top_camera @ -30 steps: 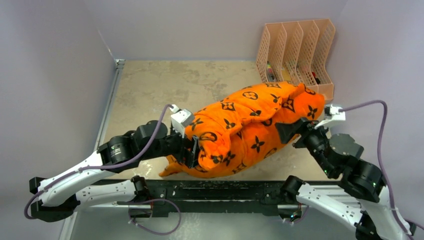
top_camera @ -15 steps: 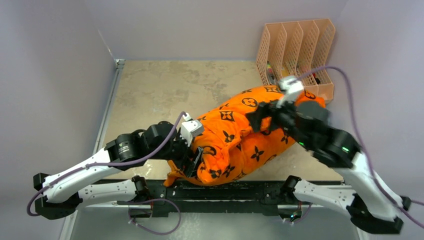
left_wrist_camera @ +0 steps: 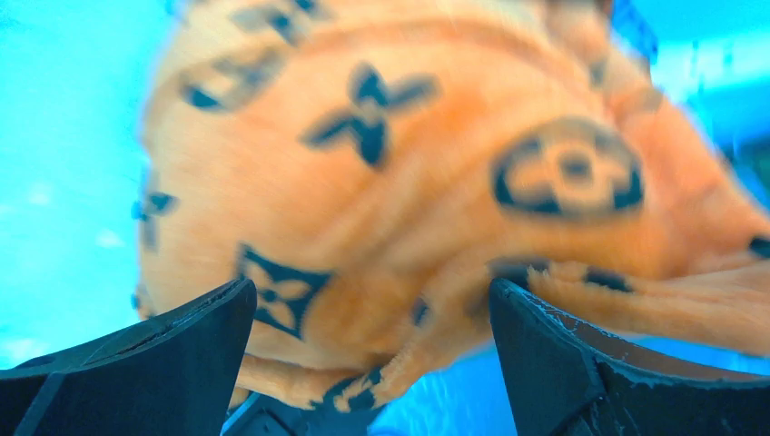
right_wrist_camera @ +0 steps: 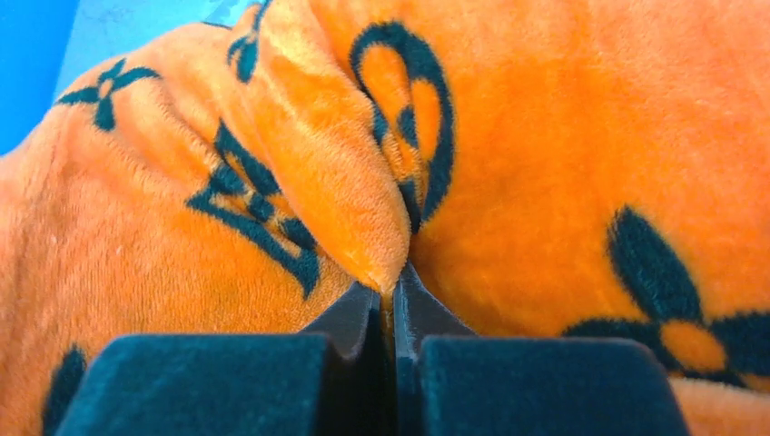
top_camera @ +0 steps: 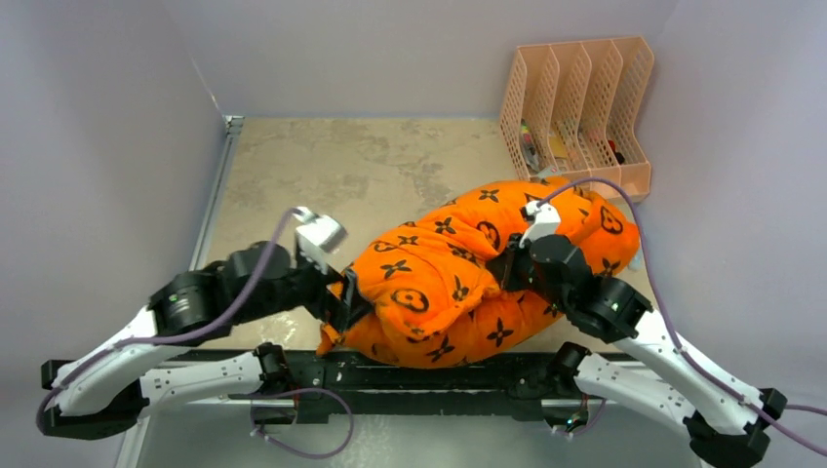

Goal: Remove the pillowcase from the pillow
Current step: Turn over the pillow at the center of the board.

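**Step in hand: gripping the case.** Removal has not begun. The case [top_camera: 429, 292] wraps the whole bundle, and no white of the pillow shows in any view, so the pillow is taken to be fully inside.

- **Position:** The bundle lies on the near right part of the counter [top_camera: 322, 175]. It runs diagonally from the arms' base rail toward the far right corner.
- **Right tool** [right_wrist_camera: 392, 300]: clenched on a raised fold of plush at the top middle of the bundle. The wrist view shows the ridge pinched between the pads.
- **Left tool** [left_wrist_camera: 370, 291]: released, jaws spread wide at the near left end. A loose hem hangs there between the jaws, and nothing is clamped.

**Next move (judgement).** The loose hem suggests the mouth of the case is at the near left end. The left tool should close on that hem alone. The pillow must be restrained while the case is drawn off along its length. A pinch that takes the stuffing as well will drag the whole bundle.

**Surroundings.** The counter is mottled beige and matt, with a metal strip along its left edge. Plain lilac walls [top_camera: 98, 146] close in three sides. A peach rack [top_camera: 580, 97] stands in the far right corner, just beside the bundle's far end, so room to pull that way is limited.
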Motion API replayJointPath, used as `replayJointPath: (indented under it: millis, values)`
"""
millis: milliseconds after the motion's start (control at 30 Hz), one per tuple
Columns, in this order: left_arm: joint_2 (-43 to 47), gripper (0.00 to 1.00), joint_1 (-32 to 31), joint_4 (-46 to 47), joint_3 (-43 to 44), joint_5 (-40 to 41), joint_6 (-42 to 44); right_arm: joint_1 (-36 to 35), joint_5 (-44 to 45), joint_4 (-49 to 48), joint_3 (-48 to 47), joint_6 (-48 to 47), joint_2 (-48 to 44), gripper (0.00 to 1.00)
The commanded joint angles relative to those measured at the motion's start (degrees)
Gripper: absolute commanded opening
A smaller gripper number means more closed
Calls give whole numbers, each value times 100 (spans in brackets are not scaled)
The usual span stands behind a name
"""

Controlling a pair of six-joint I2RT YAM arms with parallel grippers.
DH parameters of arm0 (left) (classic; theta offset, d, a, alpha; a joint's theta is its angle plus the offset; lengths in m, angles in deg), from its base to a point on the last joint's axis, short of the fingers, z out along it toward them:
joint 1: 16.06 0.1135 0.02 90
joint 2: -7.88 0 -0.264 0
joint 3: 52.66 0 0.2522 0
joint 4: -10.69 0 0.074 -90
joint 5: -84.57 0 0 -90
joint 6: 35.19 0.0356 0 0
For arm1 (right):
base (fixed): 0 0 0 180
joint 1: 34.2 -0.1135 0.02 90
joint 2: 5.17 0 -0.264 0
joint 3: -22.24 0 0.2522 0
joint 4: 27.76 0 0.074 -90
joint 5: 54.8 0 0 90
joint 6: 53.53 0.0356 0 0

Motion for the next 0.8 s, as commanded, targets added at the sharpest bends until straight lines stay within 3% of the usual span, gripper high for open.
replayJointPath:
  millis: [0, 200, 300, 333, 433, 500, 600, 667, 767]
  values:
    - [207, 99, 57, 546, 936, 2451, -476, 6, 36, 640, 773, 1420, 14, 0]
    - [-211, 99, 57, 576, 1151, 3166, -992, 3, 331, 277, 1387, 2104, -267, 2]
    - [-524, 99, 57, 217, 920, 3749, -1385, 2, 448, -27, 1042, 1575, -473, 44]
    - [-675, 99, 57, 77, 794, 3891, -1618, 2, 452, 87, 619, 1450, -520, 53]
    - [-1304, 99, 66, -393, 417, 4230, -2603, 2, 285, 64, -292, 715, -698, 68]
    - [-1578, 99, 121, -768, 200, 4564, -3502, 2, 299, -102, -517, 664, -764, 74]
    - [-1364, 96, 180, -802, -199, 4626, -4455, 6, 55, -1162, -323, 222, -608, 77]
    - [-966, 96, 180, -327, -558, 4459, -4423, 2, -424, -1300, -592, -33, -70, 78]
    - [-622, 96, 189, -65, -967, 4200, -4403, 4, -692, -613, -1237, -552, 981, 81]
